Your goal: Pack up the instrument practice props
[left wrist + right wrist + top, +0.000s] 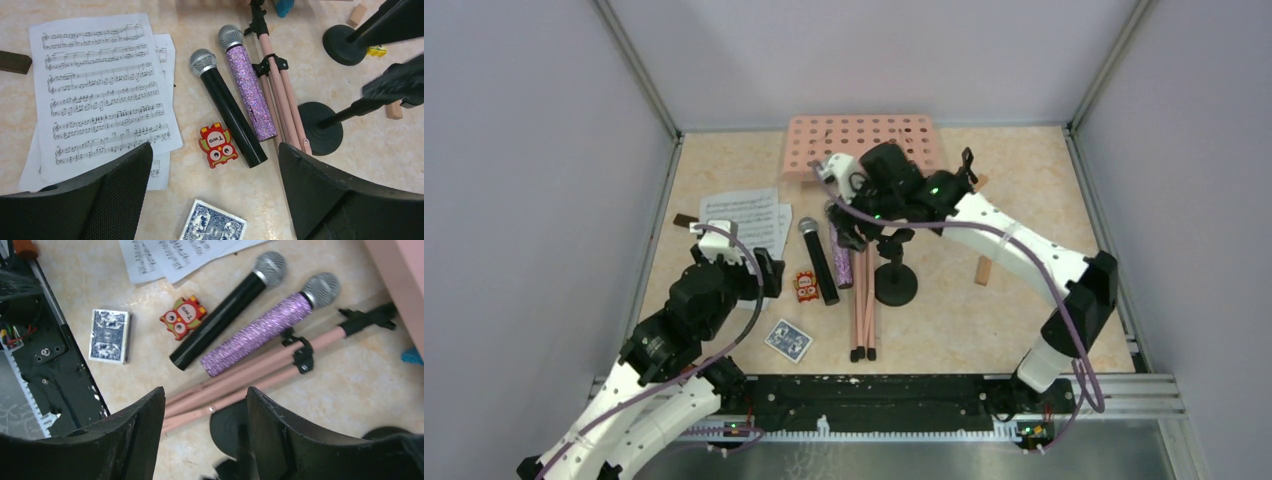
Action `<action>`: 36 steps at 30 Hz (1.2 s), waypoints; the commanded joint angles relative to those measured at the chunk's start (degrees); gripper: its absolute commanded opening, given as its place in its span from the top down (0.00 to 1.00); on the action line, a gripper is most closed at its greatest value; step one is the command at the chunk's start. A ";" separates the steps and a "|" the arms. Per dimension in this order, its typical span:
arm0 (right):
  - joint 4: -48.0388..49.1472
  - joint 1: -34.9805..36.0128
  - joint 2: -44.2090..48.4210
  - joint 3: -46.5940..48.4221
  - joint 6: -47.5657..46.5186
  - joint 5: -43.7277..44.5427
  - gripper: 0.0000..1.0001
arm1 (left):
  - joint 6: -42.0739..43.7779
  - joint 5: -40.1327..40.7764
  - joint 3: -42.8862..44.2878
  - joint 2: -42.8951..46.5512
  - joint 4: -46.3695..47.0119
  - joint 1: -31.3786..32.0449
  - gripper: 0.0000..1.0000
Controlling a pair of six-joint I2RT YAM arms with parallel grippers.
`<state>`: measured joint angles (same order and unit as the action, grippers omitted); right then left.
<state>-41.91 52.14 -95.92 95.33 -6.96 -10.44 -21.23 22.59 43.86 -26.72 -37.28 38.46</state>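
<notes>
At the far middle of the table [984,330] the salmon-pink music rack [861,142] lies with its folded tripod legs [864,310] running toward the near edge. Just left of the legs, side by side with their grey heads pointing far, lie the purple-glitter microphone [250,90] and the black microphone [230,117]. The purple one rests against the legs. Farther left the sheet-music pages [100,90] lie spread in a loose overlapping stack. One mic holder [320,129] stands on its round base just right of the legs; a second holder [342,45] stands beyond it, farther and to the right. The right gripper [205,392] hangs above the purple microphone and the legs, left of the nearer holder, with its fingers apart. The holder's stem rises close to one finger, but whether they touch cannot be told. The left gripper [215,150] hovers over the near left, jaws spread wide and holding nothing. Below it are a red owl toy [216,145] beside the black microphone's tail and a blue card pack [212,225] nearer still.
</notes>
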 commanded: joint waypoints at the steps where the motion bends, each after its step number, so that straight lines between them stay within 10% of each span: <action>1: 0.29 -12.63 10.24 -0.59 -1.47 -13.12 0.40 | 1.21 -2.76 0.43 -0.15 5.17 0.06 0.01; 10: 24.15 -35.76 37.58 -22.99 15.23 -33.54 0.39 | 3.49 -0.22 -1.49 0.13 5.05 0.10 0.01; 36: 12.13 -37.21 89.80 -50.51 18.81 23.82 0.31 | 4.07 1.32 -4.67 3.13 7.35 0.15 0.01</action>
<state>-28.51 15.20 -9.19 47.03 10.17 3.79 -16.56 23.44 40.14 -24.47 -32.95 38.48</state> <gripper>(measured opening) 0.692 0.987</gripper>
